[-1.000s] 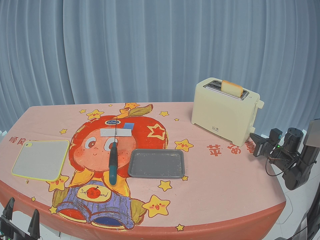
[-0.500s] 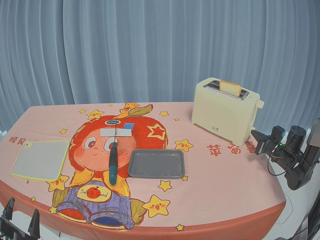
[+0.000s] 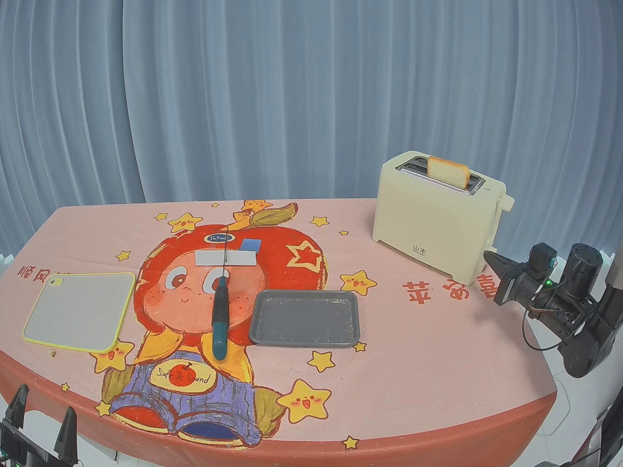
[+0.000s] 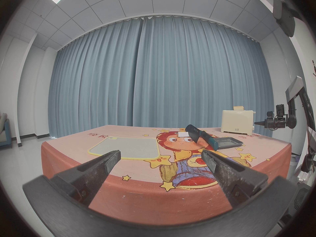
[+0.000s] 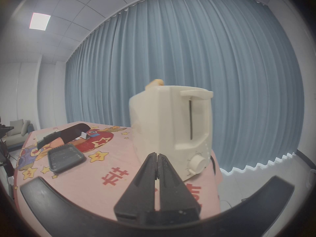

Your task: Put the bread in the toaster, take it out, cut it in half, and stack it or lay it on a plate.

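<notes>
Now the right gripper [image 5: 157,158], closed on nothing, points at the lever end of the toaster [image 3: 431,228] from just beside it. Since the earlier frames its wrist has drawn slightly outward from the desk [image 3: 422,358]. The bread [image 3: 448,171] protrudes from the toaster's top, shifted a little since one second ago. The left gripper [image 4: 160,153], open and empty, hangs before the desk's front edge. Between the arms lie the grey plate [image 3: 304,343], the knife [image 3: 220,322] and the cutting board [image 3: 81,309], all unmoved.
</notes>
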Controlling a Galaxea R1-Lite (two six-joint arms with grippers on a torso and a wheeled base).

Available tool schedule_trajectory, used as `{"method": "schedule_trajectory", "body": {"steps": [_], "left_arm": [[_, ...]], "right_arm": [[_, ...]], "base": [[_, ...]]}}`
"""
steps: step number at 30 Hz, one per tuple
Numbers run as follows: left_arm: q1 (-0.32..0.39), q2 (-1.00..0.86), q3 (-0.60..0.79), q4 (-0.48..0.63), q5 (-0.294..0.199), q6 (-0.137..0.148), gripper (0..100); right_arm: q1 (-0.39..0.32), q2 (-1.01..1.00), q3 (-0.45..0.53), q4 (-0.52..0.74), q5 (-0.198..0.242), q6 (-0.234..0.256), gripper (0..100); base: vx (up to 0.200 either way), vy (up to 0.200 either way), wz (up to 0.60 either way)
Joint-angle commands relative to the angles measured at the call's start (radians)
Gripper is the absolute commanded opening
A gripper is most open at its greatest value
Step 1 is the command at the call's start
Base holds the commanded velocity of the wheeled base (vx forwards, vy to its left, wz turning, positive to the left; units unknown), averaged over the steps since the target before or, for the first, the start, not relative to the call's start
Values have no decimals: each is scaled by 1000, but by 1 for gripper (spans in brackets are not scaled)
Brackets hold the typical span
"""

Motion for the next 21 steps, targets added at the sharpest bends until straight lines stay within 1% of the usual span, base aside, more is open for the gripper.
{"method": "schedule_trajectory", "body": {"steps": [1, 3, 6, 8, 10, 21], "left_arm": [[-1, -1, 18, -1, 1, 0, 100], [1, -1, 18, -1, 1, 0, 100], [-1, -1, 18, -1, 1, 0, 100], [-1, -1, 18, -1, 1, 0, 100], [-1, -1, 18, -1, 1, 0, 100], [1, -1, 18, -1, 1, 0, 100]], "right_arm": [[27, -38, 23, -10, -3, 0, 0], [43, -55, 38, -12, -5, -3, 0], [48, -95, 58, -10, -2, -5, 0], [50, -110, 58, -10, -2, -5, 0], [71, -138, 61, -9, -2, -3, 0], [122, -216, 67, -9, 6, 6, 0]], "base": [[0, 0, 0], [0, 0, 0], [0, 0, 0], [0, 0, 0], [0, 0, 0], [0, 0, 0]]}}
